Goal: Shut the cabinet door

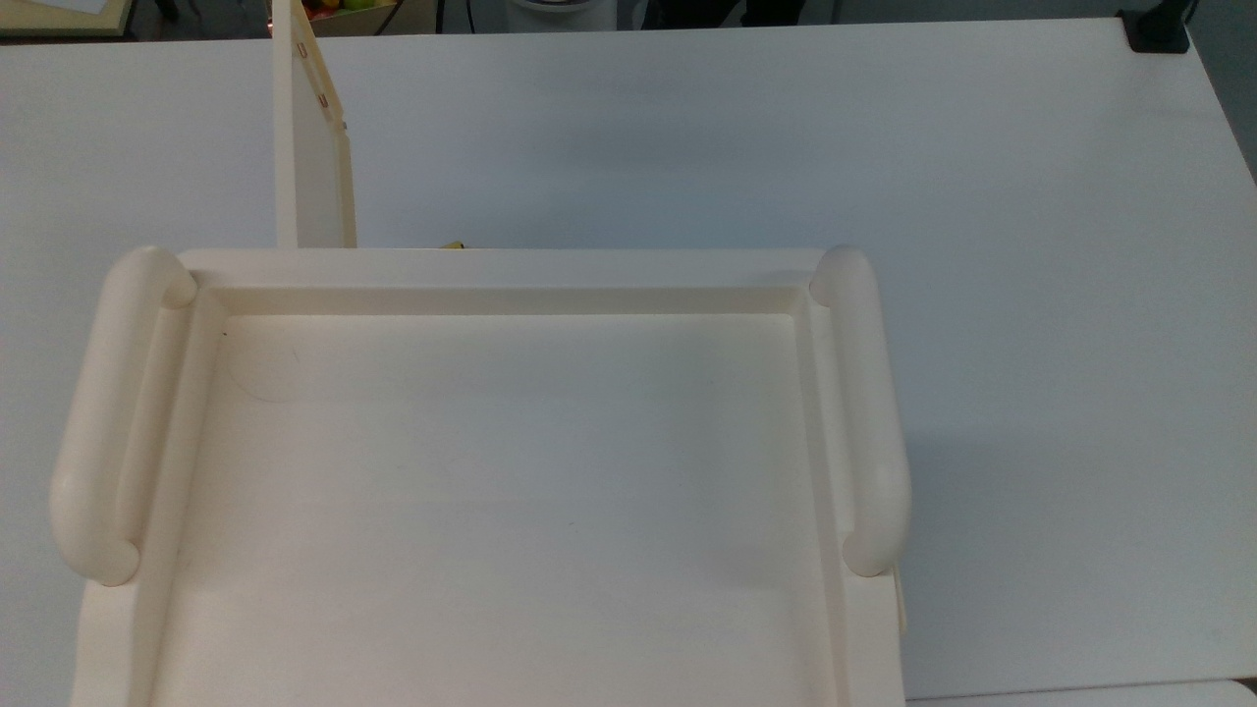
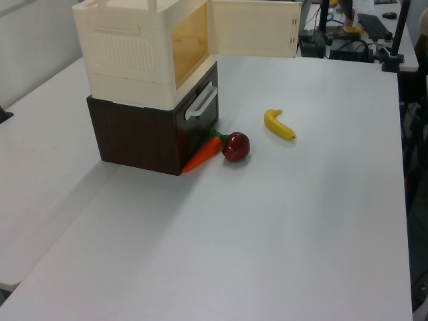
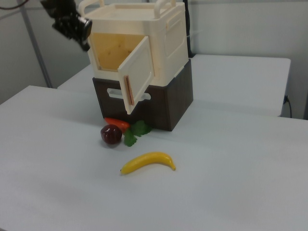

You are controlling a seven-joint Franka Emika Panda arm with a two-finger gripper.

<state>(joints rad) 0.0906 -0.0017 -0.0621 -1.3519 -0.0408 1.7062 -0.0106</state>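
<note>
We see the cabinet (image 2: pixel 144 50) upper left in the left view, cream unit on a dark brown drawer base (image 2: pixel 150 137), all on the white desk (image 2: pixel 281 221). The cabinet door (image 2: pixel 253 28) stands wide open, swung out toward the left view's right, amber interior exposed. In the top view the door (image 1: pixel 312 147) sticks up from the cabinet's (image 1: pixel 491 471) upper left corner as a narrow panel, brownish fittings along its edge. In the right view the door (image 3: pixel 138 72) hangs open at an angle in front of the opening, upper centre of frame. The tool (image 3: pixel 72 26) sits upper left in the right view, dark, up beside the cabinet's top corner, clear of the door; we cannot tell how far open it is, nothing visibly held. On the desk by the base: carrot (image 2: pixel 200 156), red apple (image 2: pixel 235 146), banana (image 2: pixel 279 125) a bit apart
</note>
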